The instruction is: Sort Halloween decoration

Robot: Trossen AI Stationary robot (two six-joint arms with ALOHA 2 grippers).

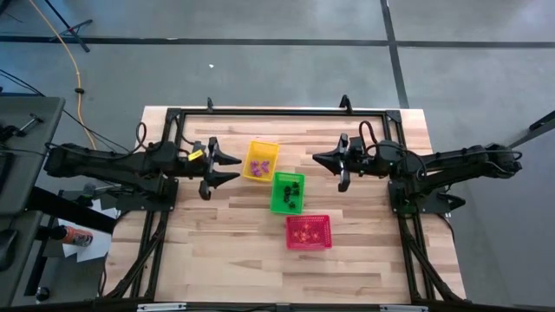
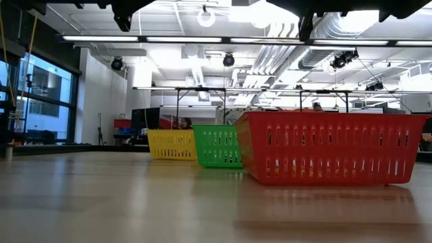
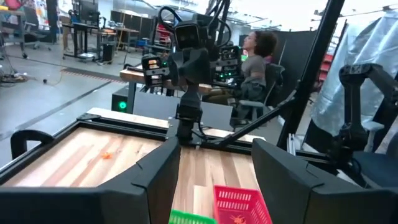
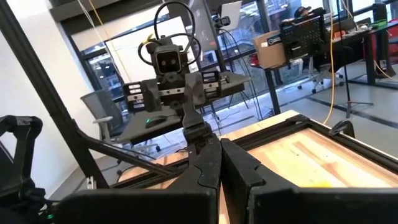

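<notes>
**Purple, black, orange: trinkets all binned, looks near done**

Purple trinkets (image 1: 257, 165) sit in the yellow basket (image 1: 274, 151), black ones (image 1: 291, 191) in the green basket (image 1: 279, 204), and orange ones (image 1: 305, 232) in the red basket (image 1: 325, 222). The three baskets run in a diagonal row across the middle of the wooden table (image 1: 208, 251), each just beside the next. No loose trinkets show on the bare wood in the high view, so the sort is prob. finished or v. close. One faint orange speck shows on the boards in the left wrist view; can't tell if it's a stray piece or a mark.

Left gripper (image 1: 232, 168) hangs above the table just beside the yellow basket, fingers part open w/ nothing between them: released, empty. Right gripper (image 1: 319, 159) is on the other side of the row, near the green basket, fingers pinched together, and nothing visible in them. Both arms are lifted off the surface; in the low view only their dark undersides show at the top edge.

What's left, as a judgement: at most a check for stragglers, then both arms back to rest. A person is seated in the room beyond the table, well apart from the work.
</notes>
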